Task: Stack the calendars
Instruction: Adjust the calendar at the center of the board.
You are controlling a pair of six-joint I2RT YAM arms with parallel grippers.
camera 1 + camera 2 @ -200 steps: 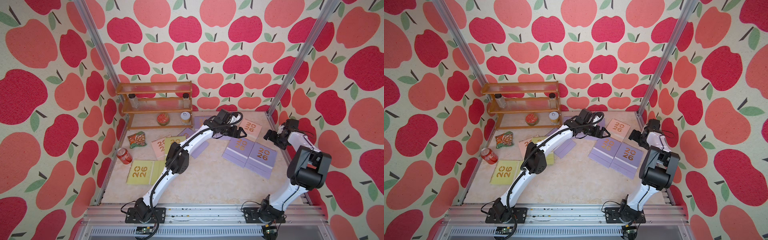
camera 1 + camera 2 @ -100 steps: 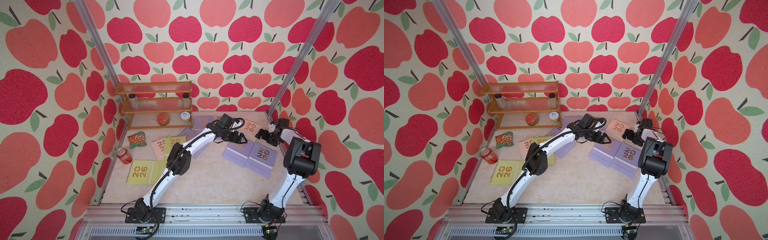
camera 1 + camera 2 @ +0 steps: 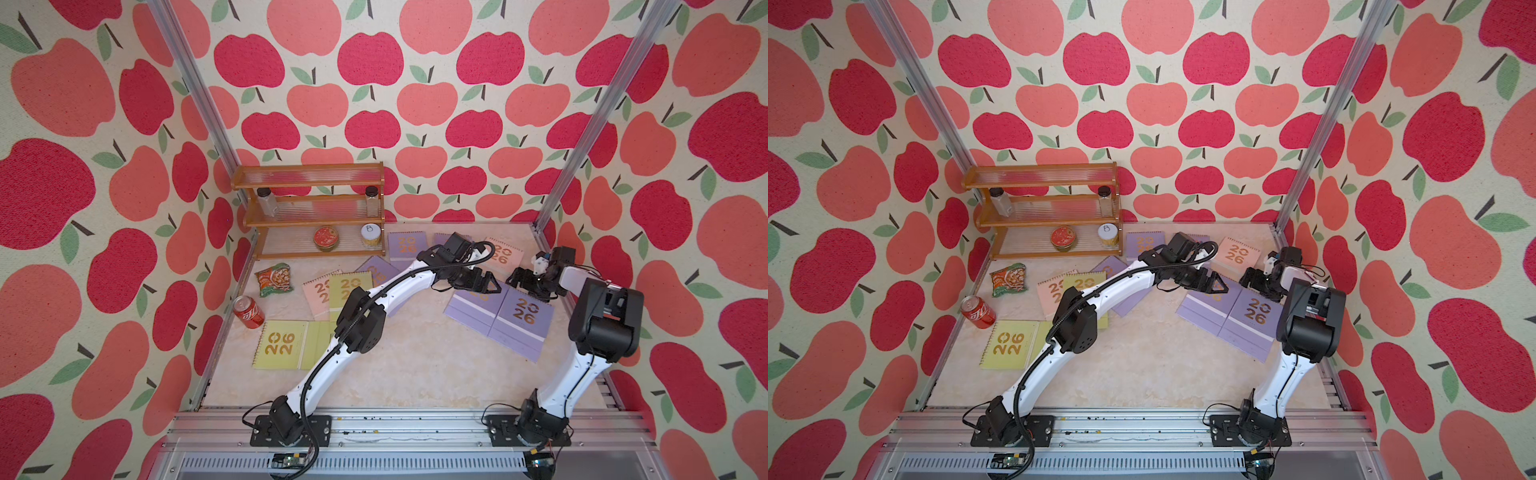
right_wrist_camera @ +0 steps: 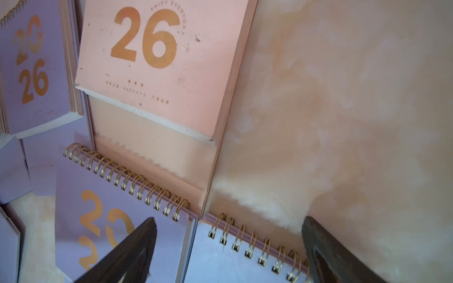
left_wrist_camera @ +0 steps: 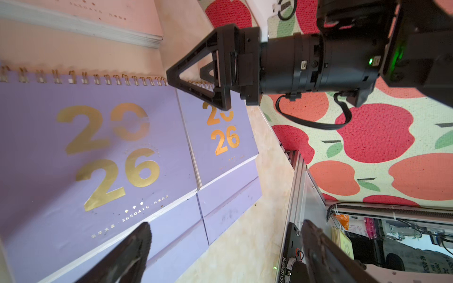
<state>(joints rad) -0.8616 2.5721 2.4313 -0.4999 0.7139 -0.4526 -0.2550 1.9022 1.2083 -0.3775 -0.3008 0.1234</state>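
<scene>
hovering low over two lilac calendars that lie flat & edge to edge at the right of the table (image 3: 415,365), both grippers face each other w/ jaws spread wide & nothing held. the left gripper (image 3: 487,284) sits above the spiral end of the inner lilac calendar (image 3: 473,313); in its wrist view the fingers (image 5: 137,250) stand well apart w/ the gold 2026 below them. the right gripper (image 3: 516,281) hangs over the spiral end of the outer lilac calendar (image 3: 521,328), the one nearer the right wall; in its wrist view that cal's gold rings (image 4: 255,245) run btwn the two dark fingers (image 4: 139,245), but whether they touch it can't be told. just behind the pair the right pink calendar (image 3: 503,255) lies flat nr the back wall. the other cals are spread over the table: the rear lilac calendar (image 3: 407,247) beside the wooden rack (image 3: 307,186), the mid lilac calendar (image 3: 376,268) partly under the left arm, the upper yellow-green calendar (image 3: 351,289) overlapping the left pink calendar (image 3: 314,293), & the front yellow-green calendar (image 3: 282,345) at front left. nr the left wall are a snack packet (image 3: 272,280) & a red soda can (image 3: 248,312).
</scene>
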